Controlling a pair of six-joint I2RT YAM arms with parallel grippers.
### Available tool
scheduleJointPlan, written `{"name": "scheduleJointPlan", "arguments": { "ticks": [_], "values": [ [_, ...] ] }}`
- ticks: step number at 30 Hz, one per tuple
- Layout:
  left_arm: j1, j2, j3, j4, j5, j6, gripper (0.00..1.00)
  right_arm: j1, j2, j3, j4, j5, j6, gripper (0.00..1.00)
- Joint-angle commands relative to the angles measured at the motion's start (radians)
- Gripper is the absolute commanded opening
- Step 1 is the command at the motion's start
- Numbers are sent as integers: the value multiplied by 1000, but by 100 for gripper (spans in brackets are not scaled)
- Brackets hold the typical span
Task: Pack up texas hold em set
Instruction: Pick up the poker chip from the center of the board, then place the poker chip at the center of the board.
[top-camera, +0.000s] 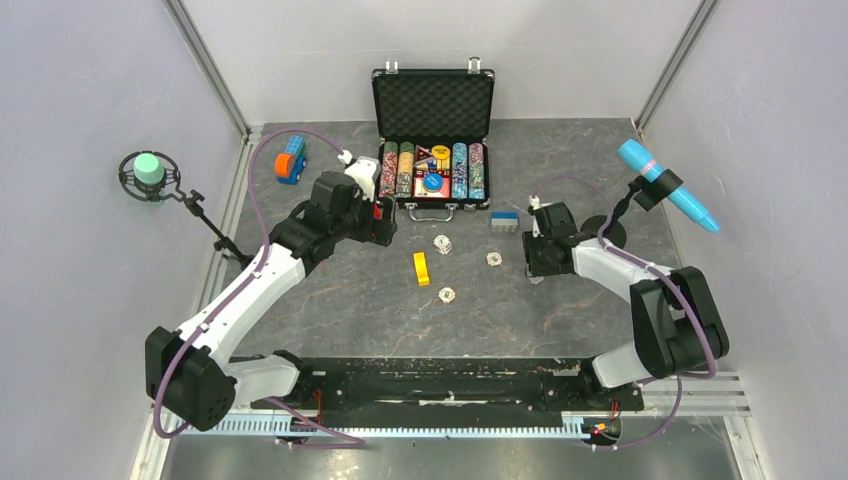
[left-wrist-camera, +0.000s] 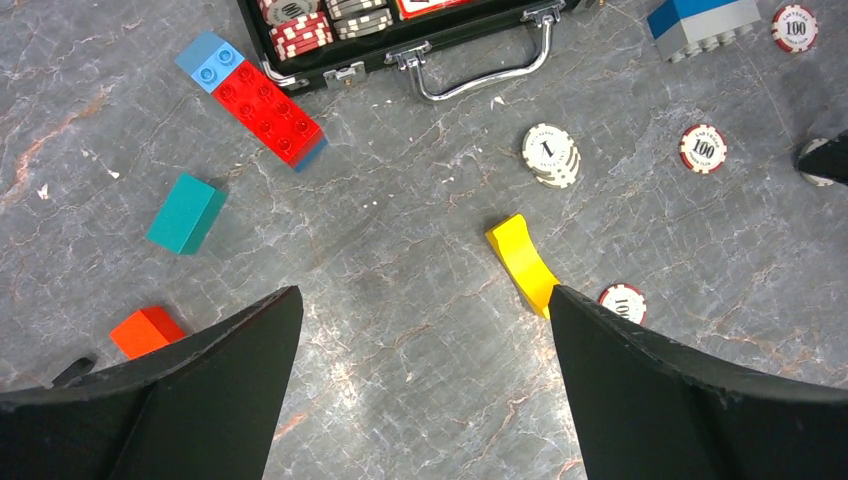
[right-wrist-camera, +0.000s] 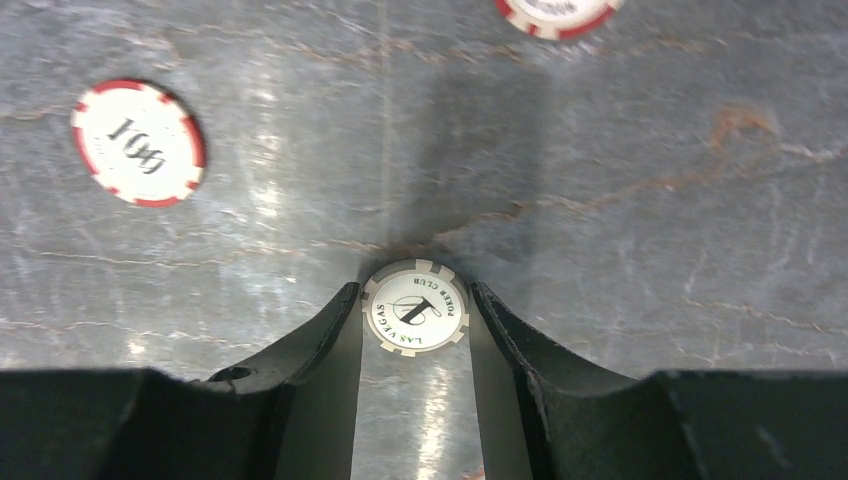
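Table: dark grey marbled table (top-camera: 560, 320), carrying everything below.
In the way: yellow plastic block (left-wrist-camera: 522, 262) among the loose chips, just beside one red-edged white chip (left-wrist-camera: 622, 302); blue-and-grey toy brick (left-wrist-camera: 702, 22) near the case front, right of the handle.
Off to the left: red-and-blue toy brick (left-wrist-camera: 262, 100) by the case corner, teal block (left-wrist-camera: 185, 212), orange block (left-wrist-camera: 145, 330), all apart from each other.
Case: small black rectangular briefcase (top-camera: 432, 105) at the far middle of the table, open, grey foam lid upright, silver handle (left-wrist-camera: 480, 75) facing the arms.
Inside: rows of coloured poker chips (top-camera: 467, 171) on edge at both sides; middle compartment too small to tell.
Loose chips: short stack of grey-and-white chips (left-wrist-camera: 551, 155) in front of the handle; red-edged chip marked 100 (left-wrist-camera: 702, 148) to its right.
Left gripper (left-wrist-camera: 425, 295): above bare table, jaws spread wide, released.
Right gripper (right-wrist-camera: 414, 295): low over the table, jaws partly closed, grasping the rim of a flat-lying grey-and-white chip marked 1 (right-wrist-camera: 415, 307) from both sides.
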Motion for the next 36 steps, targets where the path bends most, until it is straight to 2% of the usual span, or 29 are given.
{"name": "scheduleJointPlan", "arguments": {
  "ticks": [1, 12, 13, 21, 36],
  "values": [
    [-2, -32, 3, 6, -11, 38, 100, 55, 34, 91, 0, -12, 25, 38],
    [9, -1, 31, -45, -78, 16, 100, 254, 248, 396, -8, -23, 52, 38],
    [9, -4, 27, -45, -93, 23, 100, 280, 308, 485, -14, -36, 51, 38],
    [9, -10, 20, -45, -107, 34, 100, 343, 487, 725, -49, -52, 44, 38],
    [9, -11, 19, -44, -102, 39, 100, 380, 615, 863, -77, -39, 29, 40]
  ]
}}
